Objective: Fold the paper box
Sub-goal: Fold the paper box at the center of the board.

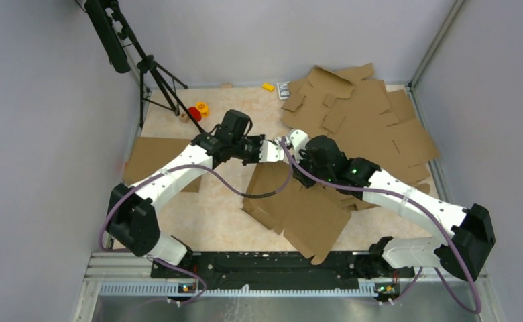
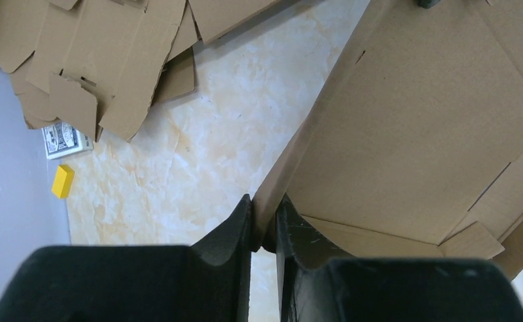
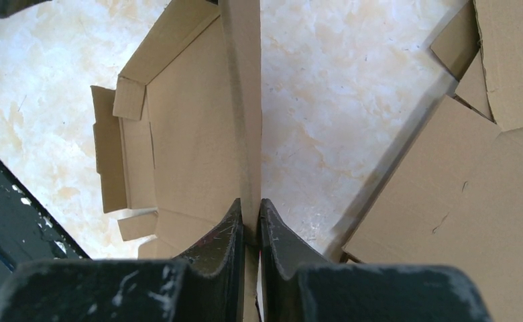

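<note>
The paper box (image 1: 299,208) is a brown cardboard blank lying mid-table, partly raised at its far edge. My left gripper (image 1: 267,149) meets that far edge from the left. In the left wrist view the left gripper (image 2: 264,218) is shut on the corner of an upright side wall of the paper box (image 2: 420,127). My right gripper (image 1: 294,143) comes in from the right, close beside the left one. In the right wrist view the right gripper (image 3: 251,215) is shut on a standing wall of the paper box (image 3: 192,121), whose small end flaps are bent up.
A pile of flat cardboard blanks (image 1: 366,114) fills the back right. Another flat sheet (image 1: 155,157) lies at the left. A black tripod (image 1: 155,74) stands back left, near red and yellow toys (image 1: 197,111). A yellow block (image 1: 268,86) and a card (image 1: 283,90) lie by the back wall.
</note>
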Available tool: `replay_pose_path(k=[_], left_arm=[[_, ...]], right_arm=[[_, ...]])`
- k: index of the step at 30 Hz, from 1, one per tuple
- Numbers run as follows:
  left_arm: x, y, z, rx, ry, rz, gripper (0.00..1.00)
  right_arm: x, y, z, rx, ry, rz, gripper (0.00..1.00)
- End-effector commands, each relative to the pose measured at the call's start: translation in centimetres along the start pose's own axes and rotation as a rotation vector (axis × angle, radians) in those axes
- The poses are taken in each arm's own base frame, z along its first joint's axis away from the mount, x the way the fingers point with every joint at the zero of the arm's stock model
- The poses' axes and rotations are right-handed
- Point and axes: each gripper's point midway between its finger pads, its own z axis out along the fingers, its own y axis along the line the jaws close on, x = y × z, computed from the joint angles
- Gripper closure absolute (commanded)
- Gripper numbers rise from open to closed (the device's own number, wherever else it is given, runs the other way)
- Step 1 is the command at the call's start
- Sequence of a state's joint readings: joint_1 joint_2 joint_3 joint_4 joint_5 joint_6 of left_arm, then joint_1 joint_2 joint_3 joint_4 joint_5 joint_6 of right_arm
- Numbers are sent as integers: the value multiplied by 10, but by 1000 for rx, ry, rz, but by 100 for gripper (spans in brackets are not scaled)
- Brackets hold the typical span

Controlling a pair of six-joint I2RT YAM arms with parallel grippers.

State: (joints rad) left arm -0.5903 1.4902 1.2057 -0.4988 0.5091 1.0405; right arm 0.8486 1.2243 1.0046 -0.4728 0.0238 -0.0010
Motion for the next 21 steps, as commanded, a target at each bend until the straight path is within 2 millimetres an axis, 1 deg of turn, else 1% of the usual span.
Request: replay_pose_path(k=[1,4,6,7,9,11,14,16,18,21], left_arm=[[-32,11,-8,-77,-73,71,99],[-33,12,-5,-128,-58,86,100],[-37,16,-4,-175,-64,95,100],[-38,16,-5,-188,-65,94,100],[-38,18,-7,-223,-65,93,100],[-38,21,-10,-267,-55,100,100],[-38,21,-13,-317,-32,108,100],[-37,19,-13,-337,-10,115,100],[-36,17,-14,-368,15,117,100],[-35,16,-17,-425,58,124,100]], right_arm=[[-35,6,-8,-18,-96,-13,93],[-39,3,-10,-1,-106,-12,84],[-41,0,-11,16,-107,3,78],[-41,-1,-11,23,-106,17,73],[-43,-3,-14,40,-108,28,58],[-45,-7,-19,60,-117,41,52],[-51,-13,-31,96,-150,70,34],[-56,-17,-42,121,-176,92,24],[-62,-22,-54,142,-201,116,19],[-69,-28,-75,174,-231,147,16]])
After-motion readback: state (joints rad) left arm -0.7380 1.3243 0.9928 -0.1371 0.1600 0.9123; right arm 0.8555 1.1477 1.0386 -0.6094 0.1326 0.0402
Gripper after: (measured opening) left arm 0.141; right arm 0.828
